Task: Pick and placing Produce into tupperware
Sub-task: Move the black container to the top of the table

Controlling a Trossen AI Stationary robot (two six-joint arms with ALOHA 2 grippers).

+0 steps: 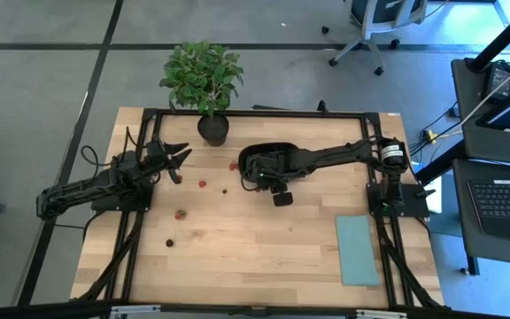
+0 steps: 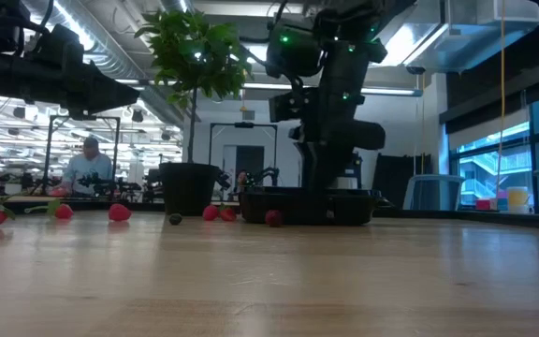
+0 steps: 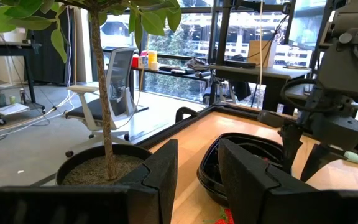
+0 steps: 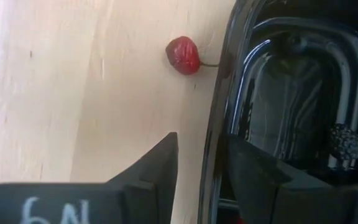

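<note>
The tupperware, a glossy black tray, lies on the wooden table in front of the plant pot. My right gripper points steeply down over the tray's near rim. It is open, one finger over the wood and one over the tray, with the rim running between them. A red berry lies on the wood against the rim, and a dark berry lies in the tray. More produce is scattered over the table. My left gripper waits at the left, level and open. My right gripper straddles the tray's near rim from above. Whether a finger touches the rim or the table, I cannot tell.
A potted plant stands at the far edge beside the tray. A pale teal rectangle lies at the near right. A strawberry and a dark berry lie at the near left. Bare wood lies in the near middle.
</note>
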